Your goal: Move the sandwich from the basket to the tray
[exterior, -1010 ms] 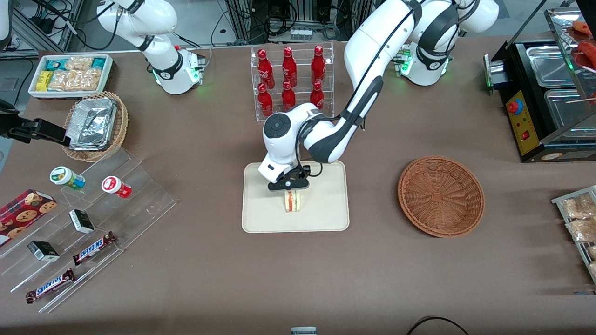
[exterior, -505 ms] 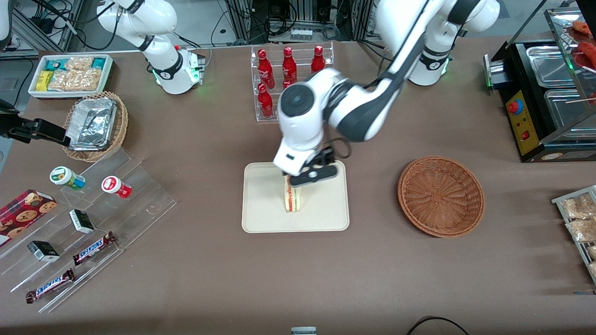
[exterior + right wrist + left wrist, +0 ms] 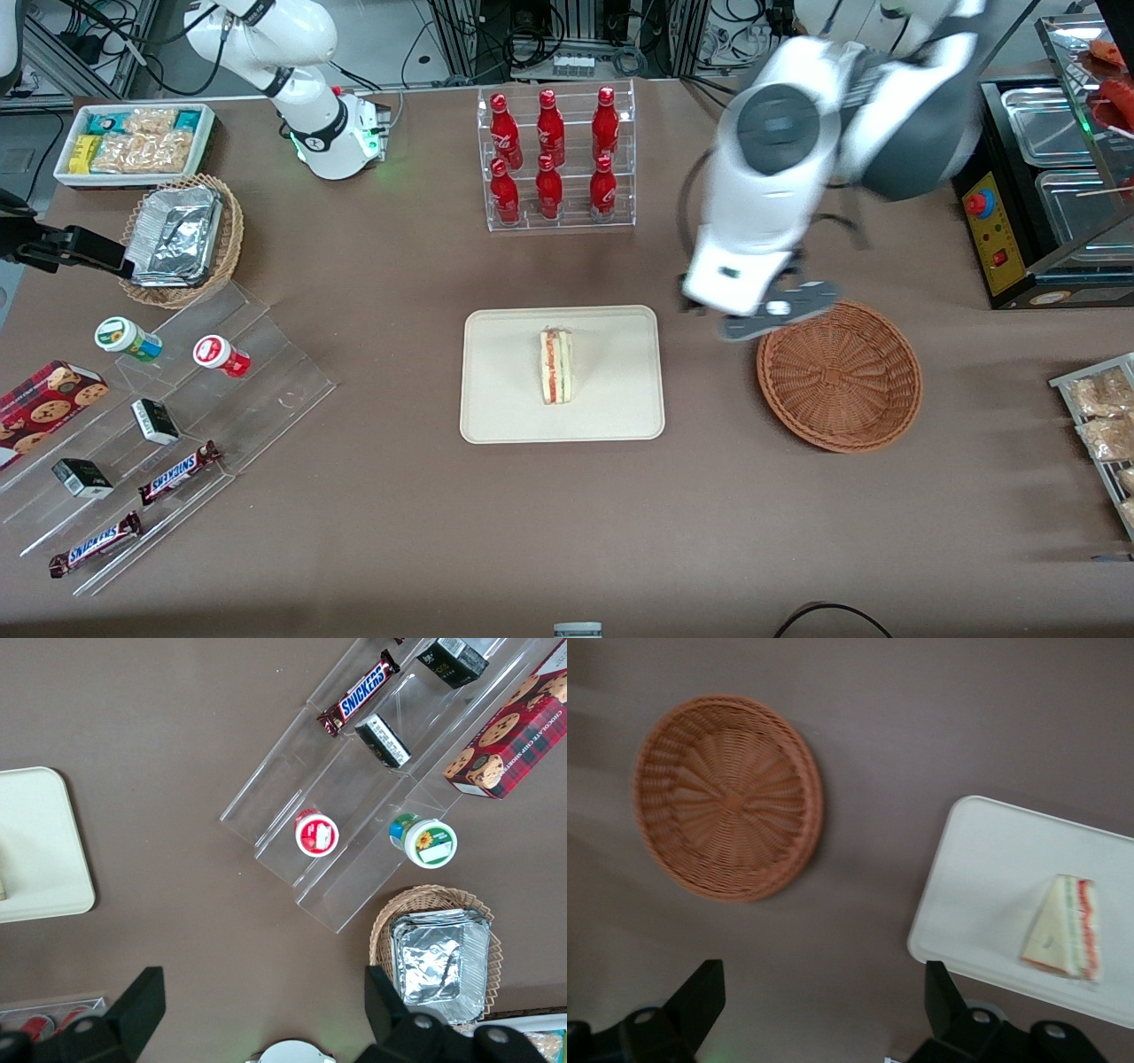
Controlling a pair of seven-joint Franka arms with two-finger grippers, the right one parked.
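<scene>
The sandwich (image 3: 556, 366) stands on its edge in the middle of the cream tray (image 3: 505, 416), red and orange filling showing. It also shows in the left wrist view (image 3: 1066, 928) on the tray (image 3: 983, 868). The reddish-brown basket (image 3: 839, 374) is empty beside the tray, toward the working arm's end; the wrist view shows the basket (image 3: 728, 797) too. My left gripper (image 3: 775, 317) is open and empty, raised high over the table between tray and basket, by the basket's rim. Its fingers (image 3: 700, 992) stand wide apart around the gripper's middle (image 3: 819, 992).
A clear rack of red bottles (image 3: 554, 159) stands farther from the camera than the tray. A black appliance (image 3: 1028, 177) and a wire rack of packets (image 3: 1103, 416) sit at the working arm's end. Acrylic snack steps (image 3: 177, 416), a foil-packet basket (image 3: 182, 235) and a white bin (image 3: 133, 142) lie toward the parked arm's end.
My gripper let go of the sandwich, which stays on the tray. The arm rose and swung away from the tray toward the basket.
</scene>
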